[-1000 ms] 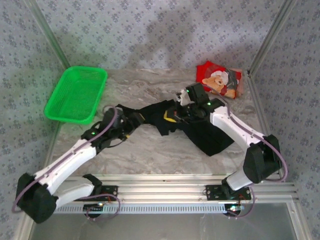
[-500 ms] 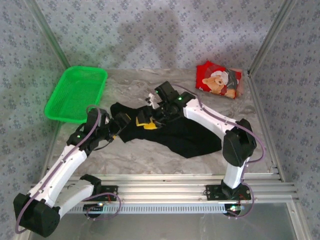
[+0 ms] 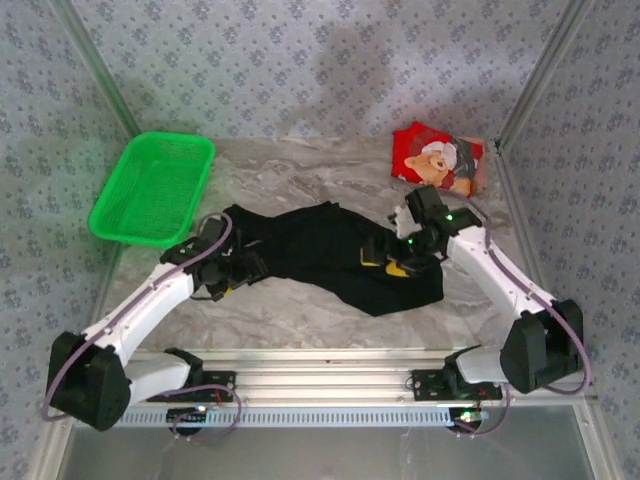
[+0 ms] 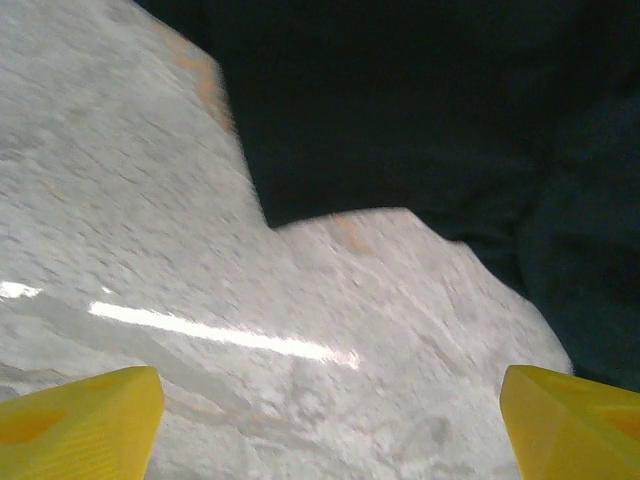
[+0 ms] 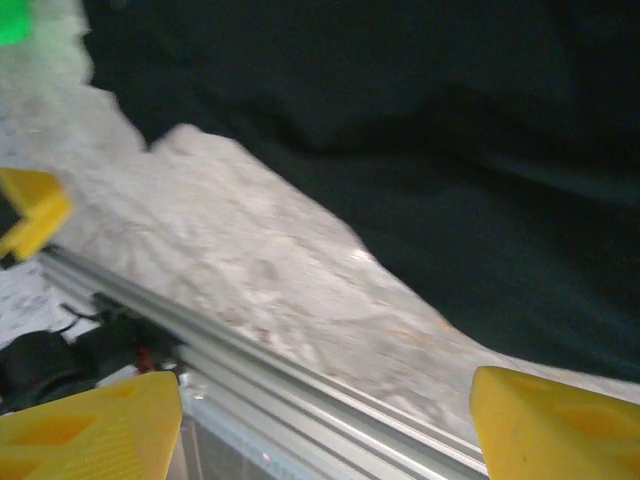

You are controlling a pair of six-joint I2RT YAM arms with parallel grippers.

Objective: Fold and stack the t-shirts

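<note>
Right gripper [image 5: 325, 420], now spread, has released the black shirt [image 3: 320, 240]; left gripper [image 4: 330, 415] spread too

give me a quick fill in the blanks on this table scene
The spread-out t-shirt is ____. The bear-print t-shirt lies at the far ____ corner of the table. The mesh basket is ____. The left gripper and right gripper both stand ____, holding nothing.
Missing: black, right, green, open.

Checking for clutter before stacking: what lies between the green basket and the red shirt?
Nothing. In the top view, the stretch of table between the basket and the red shirt is bare marble.
</note>
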